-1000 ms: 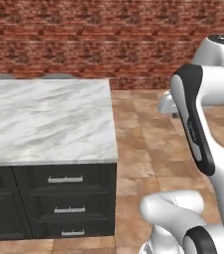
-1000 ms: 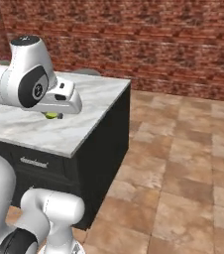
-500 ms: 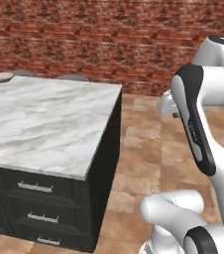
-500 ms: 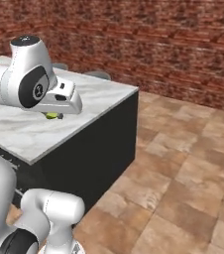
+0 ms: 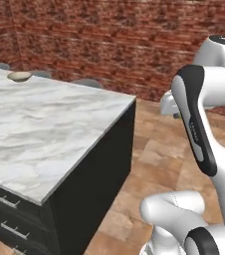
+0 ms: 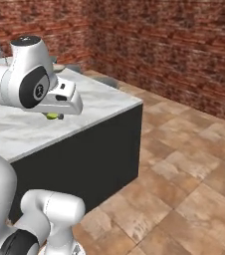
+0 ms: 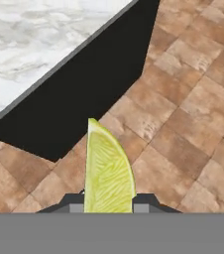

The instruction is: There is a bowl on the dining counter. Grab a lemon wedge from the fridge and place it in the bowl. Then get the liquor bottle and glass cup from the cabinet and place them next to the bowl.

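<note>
A yellow-green lemon wedge (image 7: pixel 107 171) stands upright between my dark fingertips (image 7: pixel 72 200), so my gripper (image 7: pixel 107 203) is shut on it. From the right base view the wedge (image 6: pixel 52 116) peeks out under the white hand, in front of the marble dining counter (image 6: pixel 100 101). In the hand view it hangs over brown floor tiles, just off the counter's black side. A small tan bowl (image 5: pixel 19 76) sits on the far left part of the counter (image 5: pixel 50 130), well away from the hand.
Grey chair backs (image 5: pixel 87 82) stand behind the counter by the brick wall (image 5: pixel 109 45). Drawers with metal handles (image 5: pixel 5 199) line the counter's near face. Brown tiled floor (image 6: pixel 184 164) spreads to the right of the counter.
The whole picture has shifted in both base views, so the base has moved; the counter corner now sits nearer. The hand keeps the lemon wedge as before.
</note>
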Motion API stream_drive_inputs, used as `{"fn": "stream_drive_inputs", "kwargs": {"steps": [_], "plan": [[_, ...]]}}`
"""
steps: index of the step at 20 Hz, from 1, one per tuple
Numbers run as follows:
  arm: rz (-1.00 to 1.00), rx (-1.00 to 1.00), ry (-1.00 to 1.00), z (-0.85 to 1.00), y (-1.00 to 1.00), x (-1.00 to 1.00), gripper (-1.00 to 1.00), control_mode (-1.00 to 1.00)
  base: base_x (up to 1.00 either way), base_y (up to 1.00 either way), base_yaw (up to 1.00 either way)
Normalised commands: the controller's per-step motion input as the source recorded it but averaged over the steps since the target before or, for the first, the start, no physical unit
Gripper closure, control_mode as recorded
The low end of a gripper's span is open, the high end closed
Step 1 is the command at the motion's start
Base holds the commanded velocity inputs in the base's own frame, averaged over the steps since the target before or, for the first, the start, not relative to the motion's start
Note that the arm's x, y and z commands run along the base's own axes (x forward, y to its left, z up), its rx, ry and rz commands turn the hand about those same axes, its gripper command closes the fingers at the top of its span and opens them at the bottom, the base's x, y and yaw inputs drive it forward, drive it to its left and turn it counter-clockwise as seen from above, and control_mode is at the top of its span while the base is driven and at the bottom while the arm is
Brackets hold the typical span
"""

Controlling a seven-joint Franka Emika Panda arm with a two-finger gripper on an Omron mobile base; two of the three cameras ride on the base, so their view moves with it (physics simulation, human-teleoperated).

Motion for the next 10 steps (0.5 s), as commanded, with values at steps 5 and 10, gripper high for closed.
{"fn": "stream_drive_inputs", "kwargs": {"steps": [5, 10], "plan": [[0.0, 0.0, 0.0, 0.0, 0.0, 0.0, 1.0, 1.0, 0.57, -1.0, 0.43], [0.0, 0.0, 0.0, 0.0, 0.0, 0.0, 1.0, 1.0, 0.56, -1.0, 0.44]]}}
